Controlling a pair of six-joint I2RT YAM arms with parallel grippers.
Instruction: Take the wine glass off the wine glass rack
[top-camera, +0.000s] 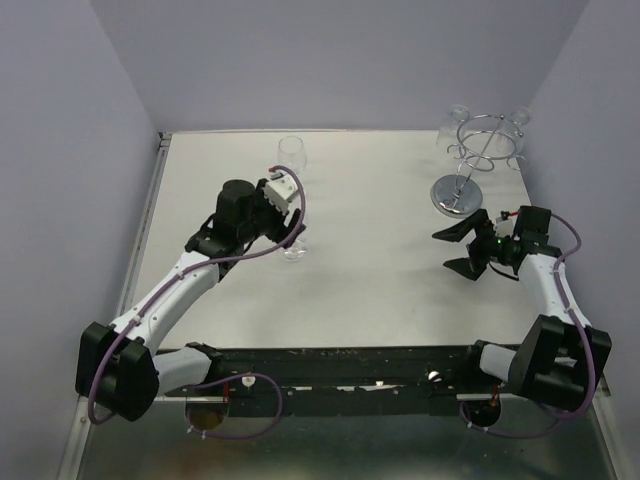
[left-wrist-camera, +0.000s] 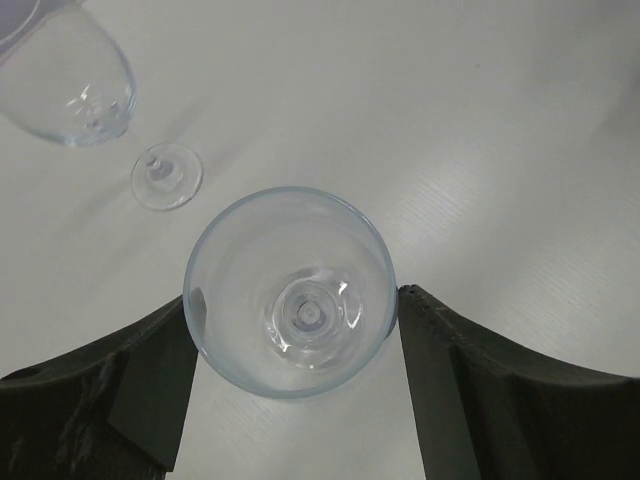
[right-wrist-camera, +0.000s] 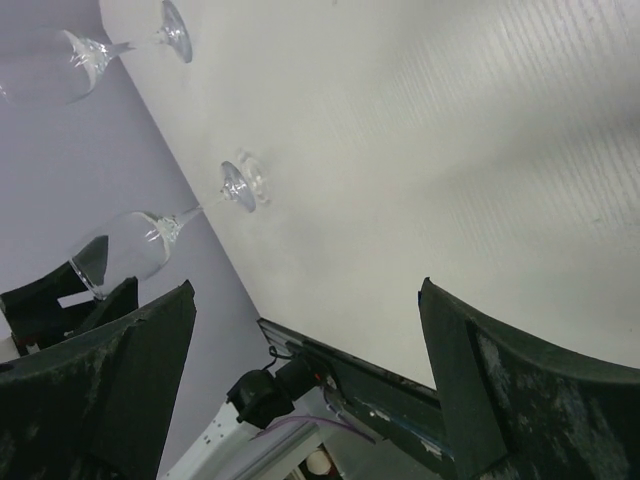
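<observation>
The chrome wine glass rack (top-camera: 478, 150) stands at the back right with clear glasses (top-camera: 455, 120) still hanging from its rings. My left gripper (top-camera: 292, 232) is near the table's middle, closed on the bowl of a clear wine glass (top-camera: 293, 248). In the left wrist view this glass (left-wrist-camera: 290, 292) stands upright between both fingers (left-wrist-camera: 150, 380), which touch its sides. The rack does not show in that view. My right gripper (top-camera: 465, 250) is open and empty, just in front of the rack's disc base (top-camera: 458, 193).
Another wine glass (top-camera: 291, 152) stands upright at the back centre, also in the left wrist view (left-wrist-camera: 75, 85). Grey walls close in the table on three sides. The right wrist view shows both glasses far off (right-wrist-camera: 140, 245) and the table's front rail (right-wrist-camera: 400, 385).
</observation>
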